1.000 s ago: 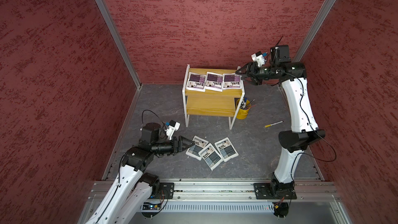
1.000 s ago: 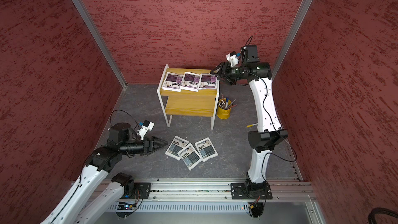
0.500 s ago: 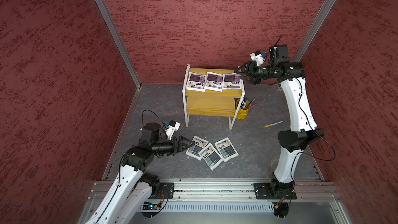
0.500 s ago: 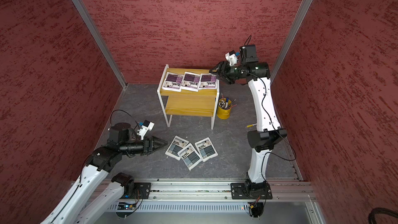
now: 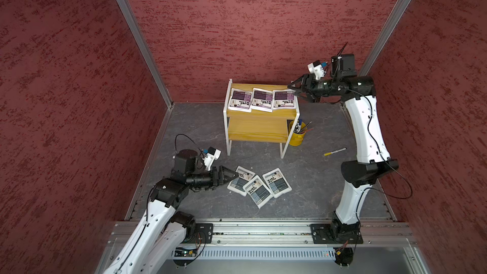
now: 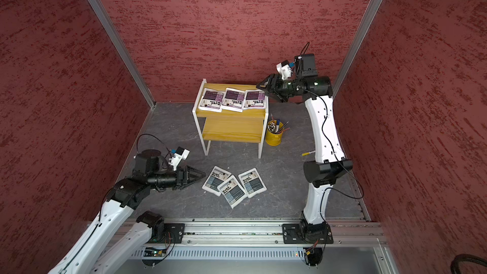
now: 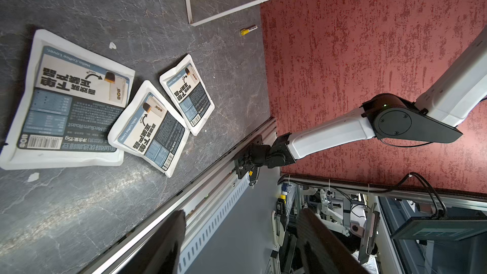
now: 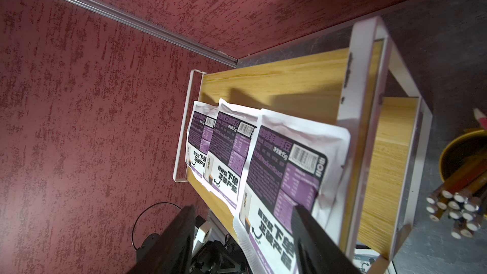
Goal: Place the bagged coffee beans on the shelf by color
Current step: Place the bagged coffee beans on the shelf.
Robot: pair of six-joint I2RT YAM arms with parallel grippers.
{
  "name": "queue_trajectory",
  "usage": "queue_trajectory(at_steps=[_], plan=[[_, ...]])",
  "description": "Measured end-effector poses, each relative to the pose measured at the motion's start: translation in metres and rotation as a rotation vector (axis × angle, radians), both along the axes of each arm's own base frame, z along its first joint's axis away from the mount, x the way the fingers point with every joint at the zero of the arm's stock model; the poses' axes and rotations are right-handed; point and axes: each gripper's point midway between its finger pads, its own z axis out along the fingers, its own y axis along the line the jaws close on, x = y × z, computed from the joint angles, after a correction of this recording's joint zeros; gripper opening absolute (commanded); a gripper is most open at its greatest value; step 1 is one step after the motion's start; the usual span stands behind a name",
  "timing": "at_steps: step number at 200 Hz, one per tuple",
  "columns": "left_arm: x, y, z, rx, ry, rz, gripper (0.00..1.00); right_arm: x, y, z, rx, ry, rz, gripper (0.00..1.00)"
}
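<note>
Red textured walls, grey stone-look floor. Yellow pen cup beside the shelf at its 4 o'clock; marker farther out. Three purple pouches line the top board; three grey-blue pouches lie on the floor at 6 o'clock. Left gripper, released, at their 9 o'clock; right gripper, released, at the shelf's 2 o'clock.

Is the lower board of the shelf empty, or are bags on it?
Empty, as far as it shows: the lower board is bare wood in both top views. The three purple bags lie on the top board.
</note>
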Motion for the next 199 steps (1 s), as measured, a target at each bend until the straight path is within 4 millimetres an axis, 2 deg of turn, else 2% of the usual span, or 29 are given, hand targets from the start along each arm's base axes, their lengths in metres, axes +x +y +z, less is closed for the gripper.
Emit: queue_trajectory(at_steps=[103, 199], plan=[[-0.001, 0.001, 0.001, 0.003, -0.024, 0.001, 0.76, -0.003, -0.006, -0.016, -0.065, 0.03, -0.018, 0.62], [-0.002, 0.002, -0.004, 0.01, -0.021, 0.004, 0.77, -0.006, 0.007, -0.019, -0.068, 0.034, 0.009, 0.62]])
